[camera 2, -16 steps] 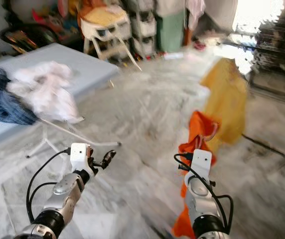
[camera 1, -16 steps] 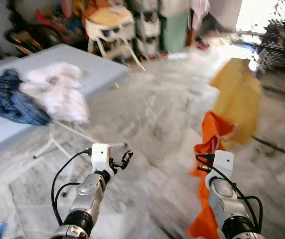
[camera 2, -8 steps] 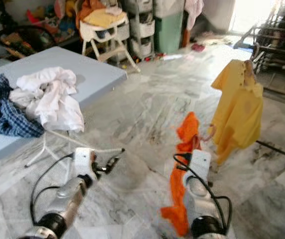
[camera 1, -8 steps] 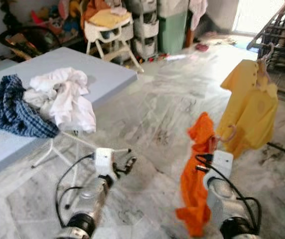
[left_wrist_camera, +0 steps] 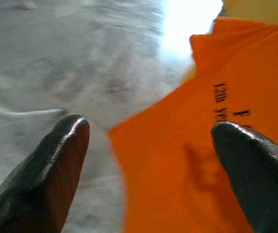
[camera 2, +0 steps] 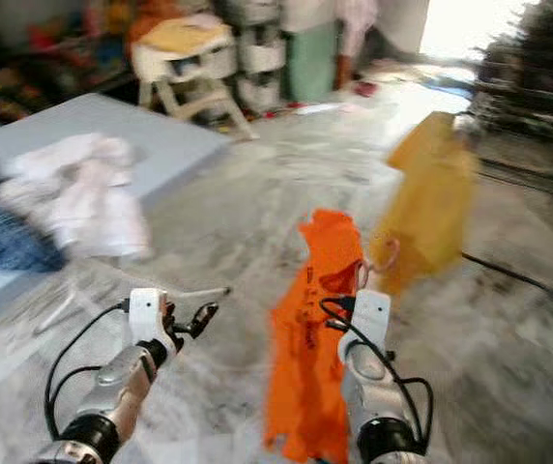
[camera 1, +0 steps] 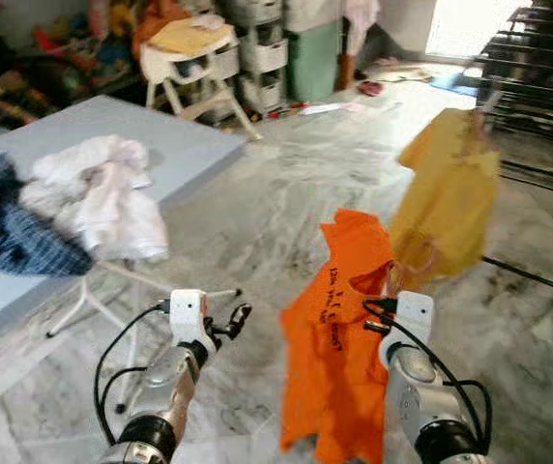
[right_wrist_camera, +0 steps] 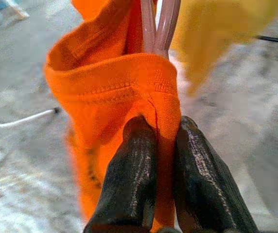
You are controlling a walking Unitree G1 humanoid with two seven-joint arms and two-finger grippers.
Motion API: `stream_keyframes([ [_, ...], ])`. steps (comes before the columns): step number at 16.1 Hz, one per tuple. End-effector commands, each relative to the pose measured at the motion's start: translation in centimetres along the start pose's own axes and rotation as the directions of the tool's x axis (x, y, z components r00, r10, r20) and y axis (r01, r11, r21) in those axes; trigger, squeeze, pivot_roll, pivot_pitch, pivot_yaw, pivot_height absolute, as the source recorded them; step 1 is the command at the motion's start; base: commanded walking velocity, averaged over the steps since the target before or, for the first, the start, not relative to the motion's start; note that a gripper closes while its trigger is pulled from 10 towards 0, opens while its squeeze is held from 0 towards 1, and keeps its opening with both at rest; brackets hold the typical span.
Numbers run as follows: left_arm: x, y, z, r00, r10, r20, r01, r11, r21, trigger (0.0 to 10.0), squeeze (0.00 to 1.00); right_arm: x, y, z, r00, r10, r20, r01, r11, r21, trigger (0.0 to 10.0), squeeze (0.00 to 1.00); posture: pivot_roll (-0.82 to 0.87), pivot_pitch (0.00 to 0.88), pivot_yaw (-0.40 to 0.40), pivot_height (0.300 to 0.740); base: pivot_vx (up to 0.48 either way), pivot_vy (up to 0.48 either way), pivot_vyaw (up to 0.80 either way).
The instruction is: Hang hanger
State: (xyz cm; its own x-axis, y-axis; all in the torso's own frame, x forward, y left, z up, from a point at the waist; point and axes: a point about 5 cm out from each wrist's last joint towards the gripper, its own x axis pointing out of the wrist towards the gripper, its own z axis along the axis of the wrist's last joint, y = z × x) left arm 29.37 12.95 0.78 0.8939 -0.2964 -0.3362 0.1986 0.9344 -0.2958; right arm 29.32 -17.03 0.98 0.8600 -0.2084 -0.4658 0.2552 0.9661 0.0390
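An orange shirt (camera 1: 339,338) hangs on a pink hanger (right_wrist_camera: 159,24) in front of me. My right gripper (right_wrist_camera: 161,128) is shut on the shirt's collar just under the hanger's neck, and its wrist (camera 1: 407,319) shows low on the right. The shirt spreads out to the left of that wrist, with black print on it. My left gripper (camera 1: 236,317) is held low on the left, open and holding nothing; between its fingers (left_wrist_camera: 56,165) the orange shirt (left_wrist_camera: 202,145) lies just beyond. A yellow shirt (camera 1: 446,208) hangs from a dark drying rack (camera 1: 538,68) at the right.
A grey ironing table (camera 1: 189,145) on thin white legs stands at the left with a white garment (camera 1: 98,208) and a blue checked cloth (camera 1: 6,232) on it. A high chair (camera 1: 189,58), drawers and a green bin (camera 1: 312,58) line the back. Marble floor (camera 1: 286,193) lies between.
The camera has shifted and the picture is slightly blurred. The orange shirt has swung left and spread wide open, still held by my right gripper. The left gripper stays open.
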Motion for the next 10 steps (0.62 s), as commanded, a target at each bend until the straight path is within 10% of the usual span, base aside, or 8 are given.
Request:
stream_keyframes([
  [1, 0.1, 0.16, 0.36, 1.0, -0.008, 0.001, 0.008, 1.0, 0.001, 10.0, 0.0, 0.17, 0.23, 1.31, 0.999, -0.006, 0.047, 0.006, 1.0, 0.009, 10.0, 0.0, -0.11, 0.0, 0.089, 0.74, 0.0, -0.446, -0.54],
  [10, 0.07, 0.39, 0.45, 1.0, 0.013, 0.015, -0.012, 0.999, -0.041, 10.0, 0.0, 0.25, 0.05, 1.67, 0.998, -0.016, 0.059, 0.016, 1.0, 0.004, 10.0, 0.0, -0.11, 0.0, 0.08, 0.74, 0.0, -0.258, -0.28],
])
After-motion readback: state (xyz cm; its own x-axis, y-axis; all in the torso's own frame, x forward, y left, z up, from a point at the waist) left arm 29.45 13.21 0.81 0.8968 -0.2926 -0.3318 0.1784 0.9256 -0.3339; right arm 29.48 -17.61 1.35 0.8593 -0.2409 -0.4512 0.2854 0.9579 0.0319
